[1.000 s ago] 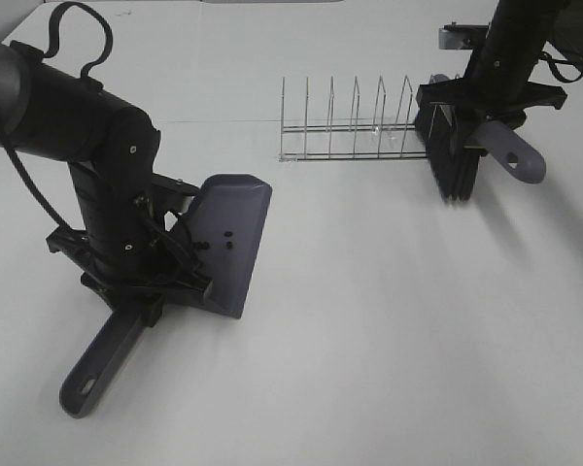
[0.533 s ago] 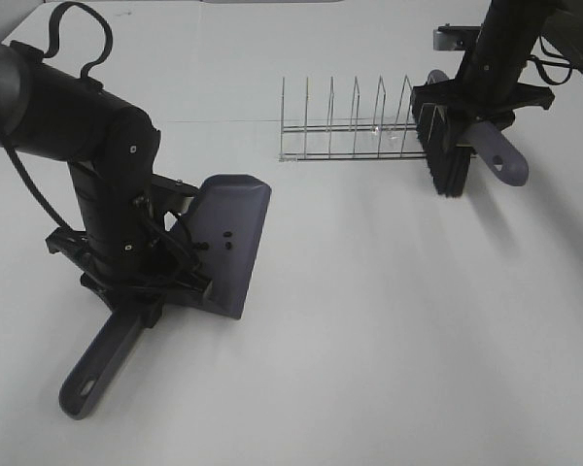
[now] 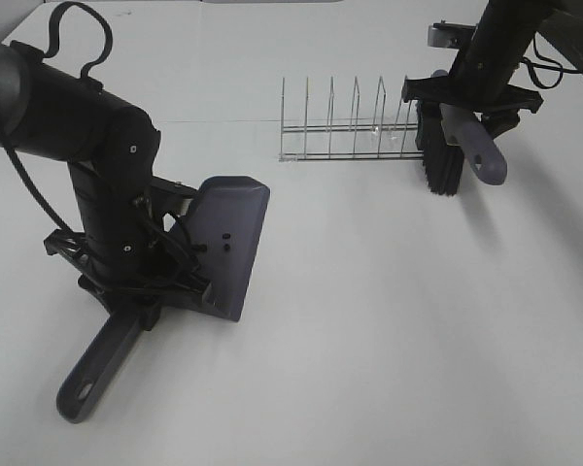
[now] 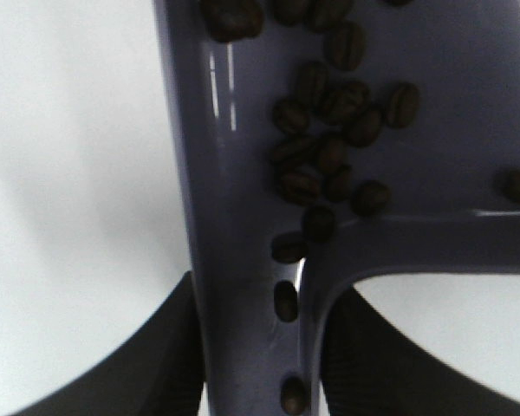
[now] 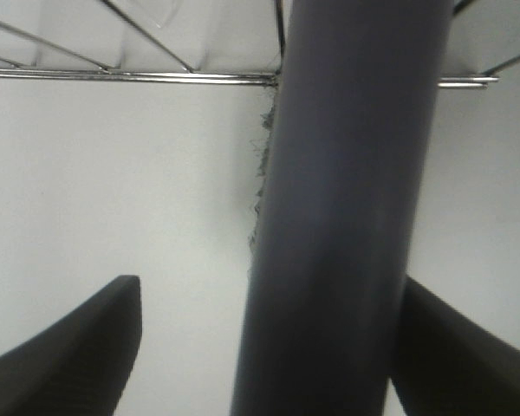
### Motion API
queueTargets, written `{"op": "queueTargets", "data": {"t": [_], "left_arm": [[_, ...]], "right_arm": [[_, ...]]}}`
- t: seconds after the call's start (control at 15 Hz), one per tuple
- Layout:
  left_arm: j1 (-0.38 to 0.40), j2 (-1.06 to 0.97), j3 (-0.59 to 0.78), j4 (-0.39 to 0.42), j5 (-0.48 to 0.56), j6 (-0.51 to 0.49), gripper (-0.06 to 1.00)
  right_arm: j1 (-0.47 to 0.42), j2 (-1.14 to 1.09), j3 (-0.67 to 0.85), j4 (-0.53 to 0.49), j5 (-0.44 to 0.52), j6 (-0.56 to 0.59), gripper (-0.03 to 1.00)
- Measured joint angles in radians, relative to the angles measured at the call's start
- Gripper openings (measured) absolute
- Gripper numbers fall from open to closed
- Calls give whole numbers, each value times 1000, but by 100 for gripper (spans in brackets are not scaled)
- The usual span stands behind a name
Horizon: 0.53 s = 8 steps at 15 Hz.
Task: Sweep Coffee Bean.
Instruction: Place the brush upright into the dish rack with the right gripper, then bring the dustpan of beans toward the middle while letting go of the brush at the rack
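Brush (image 3: 442, 160) shifted left toward rack (image 3: 350, 155); right jaws loosened (left jaws clench dustpan (image 3: 228, 238)).

Wire rack (image 3: 350, 126) just beside brush (image 3: 440, 161)

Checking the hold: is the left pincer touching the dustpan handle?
Touching. The left wrist view shows both fingers of the left pincer pressed against the sides of the dustpan handle, with no gap.

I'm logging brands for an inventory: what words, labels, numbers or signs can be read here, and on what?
None: the dustpan, brush, rack, beans and table show no readable text, label, number or sign in any view.
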<state>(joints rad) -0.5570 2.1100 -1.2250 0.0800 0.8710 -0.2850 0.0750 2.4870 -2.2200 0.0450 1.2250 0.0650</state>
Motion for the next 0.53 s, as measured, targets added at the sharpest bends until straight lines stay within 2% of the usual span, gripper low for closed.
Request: {"op": "queueTargets", "data": {"t": [0.33,0.53], "left_arm": [[0,0,-1,-9,11,0,32],[0,8,-35,-33,42,-9,32]], "right_arm": [[0,-73,0,-3,-1,0,67],[0,-184,63,-1,-5,1,67]]}}
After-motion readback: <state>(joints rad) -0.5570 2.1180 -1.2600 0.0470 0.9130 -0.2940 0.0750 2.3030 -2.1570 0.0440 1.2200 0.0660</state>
